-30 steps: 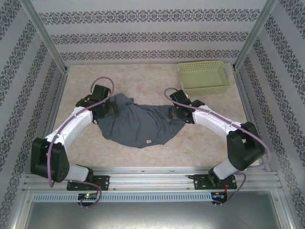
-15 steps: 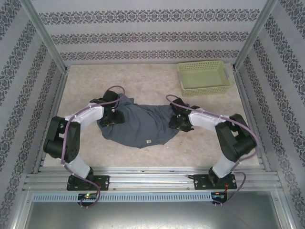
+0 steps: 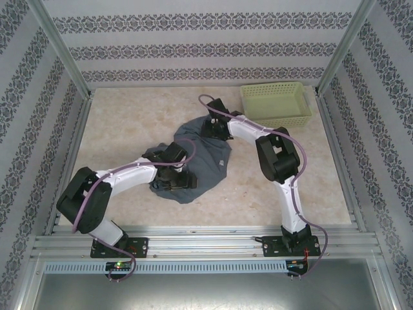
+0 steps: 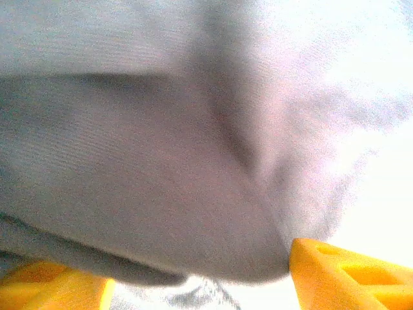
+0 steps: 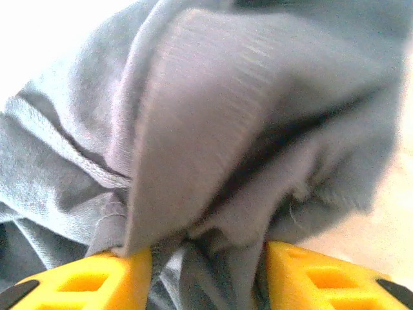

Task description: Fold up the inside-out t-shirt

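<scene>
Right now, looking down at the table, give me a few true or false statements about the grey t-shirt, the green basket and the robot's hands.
The slate blue-grey cloth t-shirt lies spread flat. False: it is bunched into a heap.
The light green plastic basket stands at the table's far right corner. True.
One sleeve hangs inside the basket. False: the shirt lies apart from it, on the table.
Cloth sits between the fingers of the right hand. True.

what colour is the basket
The basket is pale green; the top external view shows it best.
</scene>
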